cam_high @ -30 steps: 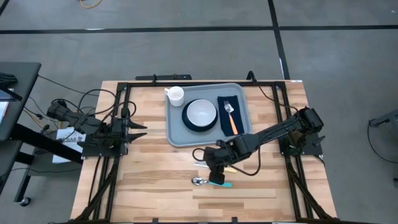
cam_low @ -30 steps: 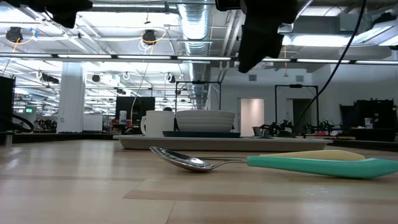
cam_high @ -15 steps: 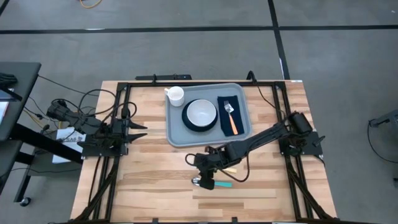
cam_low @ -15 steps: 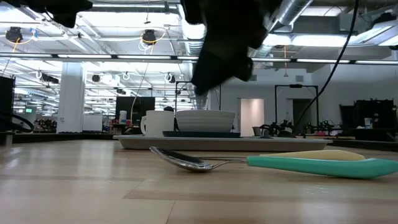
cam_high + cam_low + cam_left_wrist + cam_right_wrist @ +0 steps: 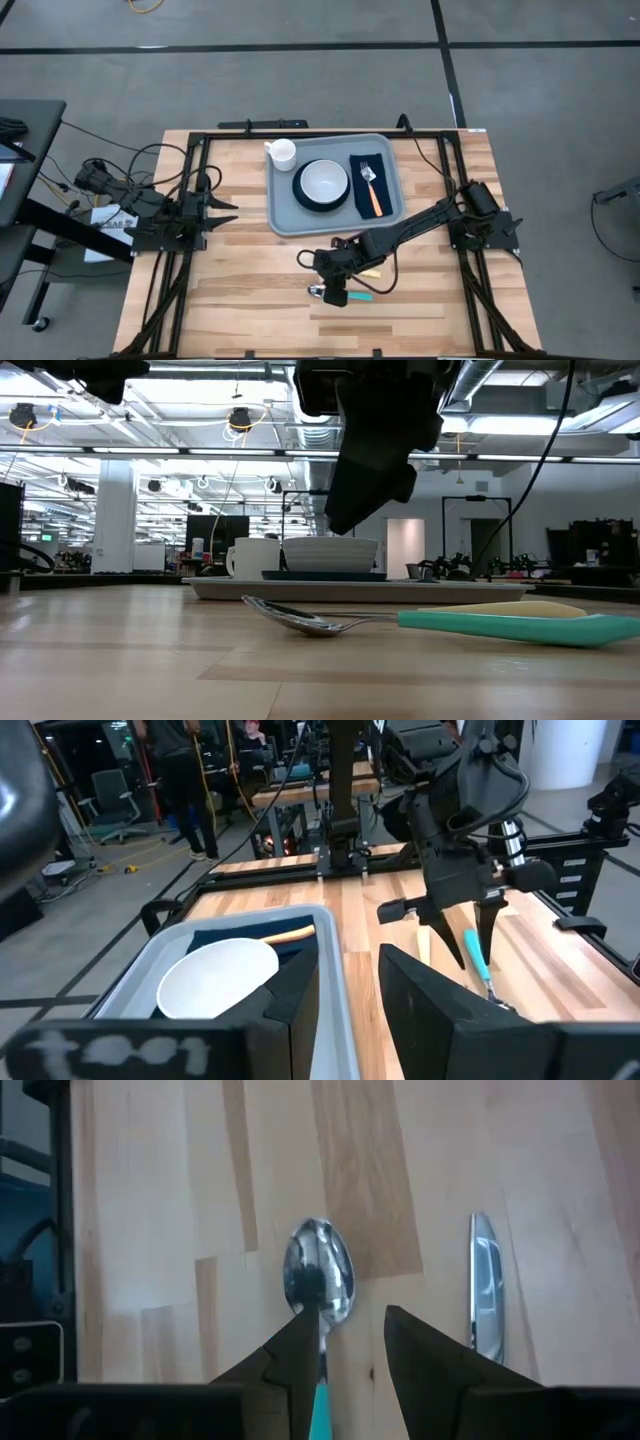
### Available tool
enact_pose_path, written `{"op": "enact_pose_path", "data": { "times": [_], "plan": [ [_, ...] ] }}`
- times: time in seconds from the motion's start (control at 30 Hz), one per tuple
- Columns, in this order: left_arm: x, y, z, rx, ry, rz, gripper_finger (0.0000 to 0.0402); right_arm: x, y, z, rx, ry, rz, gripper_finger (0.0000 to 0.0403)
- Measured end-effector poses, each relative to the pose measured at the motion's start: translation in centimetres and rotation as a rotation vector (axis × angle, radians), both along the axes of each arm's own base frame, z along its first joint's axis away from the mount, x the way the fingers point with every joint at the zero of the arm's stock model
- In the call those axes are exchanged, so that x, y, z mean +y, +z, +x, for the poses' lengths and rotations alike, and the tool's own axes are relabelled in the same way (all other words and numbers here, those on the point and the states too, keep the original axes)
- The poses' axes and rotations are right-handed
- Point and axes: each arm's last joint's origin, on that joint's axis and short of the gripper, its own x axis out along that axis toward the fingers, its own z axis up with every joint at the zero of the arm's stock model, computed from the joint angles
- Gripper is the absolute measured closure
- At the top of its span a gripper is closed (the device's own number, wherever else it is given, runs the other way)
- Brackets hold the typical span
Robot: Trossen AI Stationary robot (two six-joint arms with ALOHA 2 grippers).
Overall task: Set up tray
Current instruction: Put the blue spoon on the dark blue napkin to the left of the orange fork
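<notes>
Setup is judged partly done: beyond the right hand, the flat grey-blue rectangular tray already carries mug, bowl, napkin and fork, while the teal-handled metal spoon lies unlifted beneath its spread fingers.

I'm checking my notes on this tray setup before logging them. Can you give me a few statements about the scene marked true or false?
1. The teal-handled spoon lies on the tray. False: it lies on the bare wood in front of the tray.
2. The right pincer is open above the spoon, its fingers pointing down. True.
3. The fork lies on the navy napkin on the tray. True.
4. The white bowl sits on the table beside the tray. False: it sits on the dark plate on the tray.
5. The left pincer holds the white mug. False: it waits at the table's left side; the mug stands on the tray's corner.
</notes>
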Motion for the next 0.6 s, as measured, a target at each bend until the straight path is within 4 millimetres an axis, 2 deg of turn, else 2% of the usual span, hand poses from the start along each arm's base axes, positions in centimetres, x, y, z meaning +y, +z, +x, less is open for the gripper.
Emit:
{"op": "enact_pose_path", "data": {
  "times": [0.6],
  "plan": [
    [0.0,-0.1,0.0,0.012,-0.003,-0.009,0.0305,-1.4,0.0,0.5,-0.001,-0.035,0.001,0.0296]
  ]
}}
